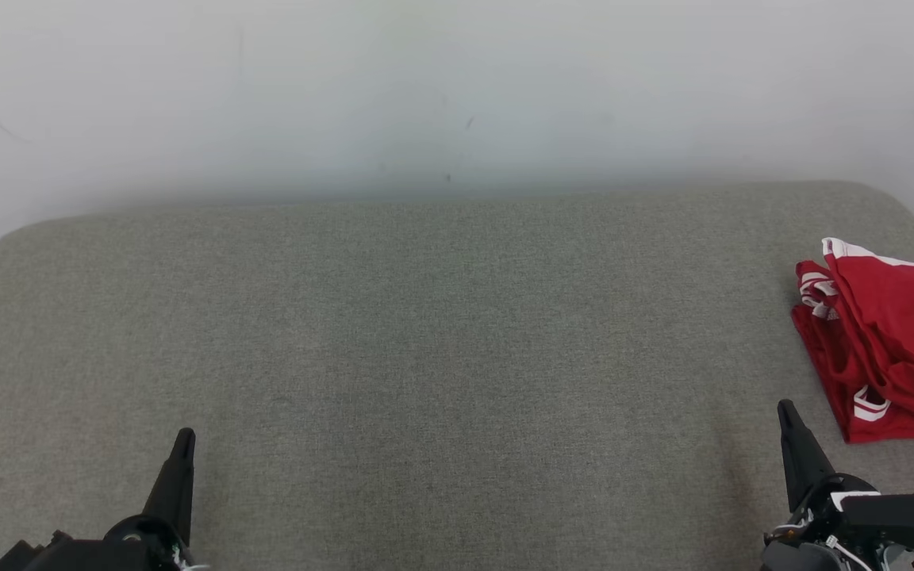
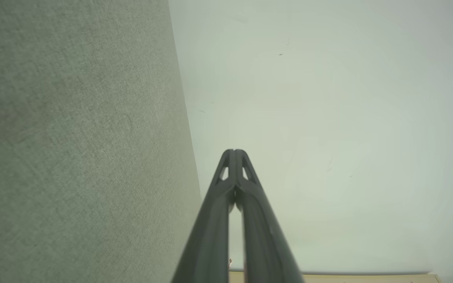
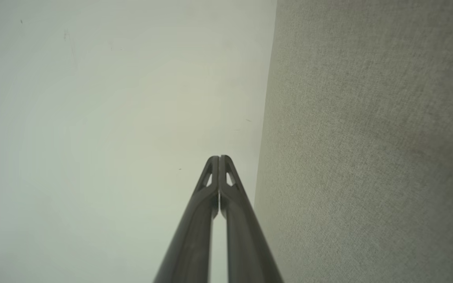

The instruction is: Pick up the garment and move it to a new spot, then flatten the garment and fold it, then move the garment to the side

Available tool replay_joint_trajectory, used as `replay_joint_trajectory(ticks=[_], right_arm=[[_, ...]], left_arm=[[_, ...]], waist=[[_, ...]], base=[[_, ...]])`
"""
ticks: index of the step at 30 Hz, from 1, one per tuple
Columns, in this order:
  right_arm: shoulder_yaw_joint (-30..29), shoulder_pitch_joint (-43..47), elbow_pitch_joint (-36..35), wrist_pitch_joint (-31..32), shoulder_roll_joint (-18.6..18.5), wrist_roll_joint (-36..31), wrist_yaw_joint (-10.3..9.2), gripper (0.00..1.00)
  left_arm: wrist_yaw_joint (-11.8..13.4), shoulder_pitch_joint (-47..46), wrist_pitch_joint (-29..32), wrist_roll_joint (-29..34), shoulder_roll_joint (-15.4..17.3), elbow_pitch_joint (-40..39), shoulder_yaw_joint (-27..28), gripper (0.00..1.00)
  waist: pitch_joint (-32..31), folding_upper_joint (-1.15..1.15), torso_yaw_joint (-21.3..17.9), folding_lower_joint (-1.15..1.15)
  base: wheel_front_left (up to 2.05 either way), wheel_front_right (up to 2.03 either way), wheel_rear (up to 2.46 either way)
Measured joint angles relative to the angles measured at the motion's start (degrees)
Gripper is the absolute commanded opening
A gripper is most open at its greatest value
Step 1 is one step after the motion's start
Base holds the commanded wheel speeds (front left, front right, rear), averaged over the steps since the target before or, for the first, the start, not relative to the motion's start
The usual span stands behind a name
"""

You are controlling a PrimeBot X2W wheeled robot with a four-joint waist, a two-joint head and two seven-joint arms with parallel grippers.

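Red garment [image 1: 889,341] w/ white trim lies in a loosely folded heap at far right of the grey fabric surface [image 1: 425,357], its right side cut off by the head view's edge. R gripper [image 1: 785,408] sits at lower right, tip just left of the garment's near corner, close but not touching. In its wrist view both fingers [image 3: 195,236] press together at the tips w/ nothing btwn them, seen against the pale wall [image 1: 425,95] beside the fabric's edge. L gripper [image 1: 184,438] is at lower left, well apart from the garment, above the grey weave. Its fingers [image 2: 210,236] likewise meet at the tips, closed on nothing. A few small dark specks mark the wall
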Motion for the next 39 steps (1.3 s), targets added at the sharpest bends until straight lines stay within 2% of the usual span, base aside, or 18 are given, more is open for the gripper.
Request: replay_joint_trajectory(ticks=[39], right_arm=[[-0.1,0.0,-0.2,0.2,0.1,1.0,0.00,0.00]], left_arm=[[-0.1,-0.2,0.2,-0.7,0.0,0.0,0.1,0.00]], waist=[[0.1,0.00,0.0,0.00]], base=[[0.00,0.00,0.00]])
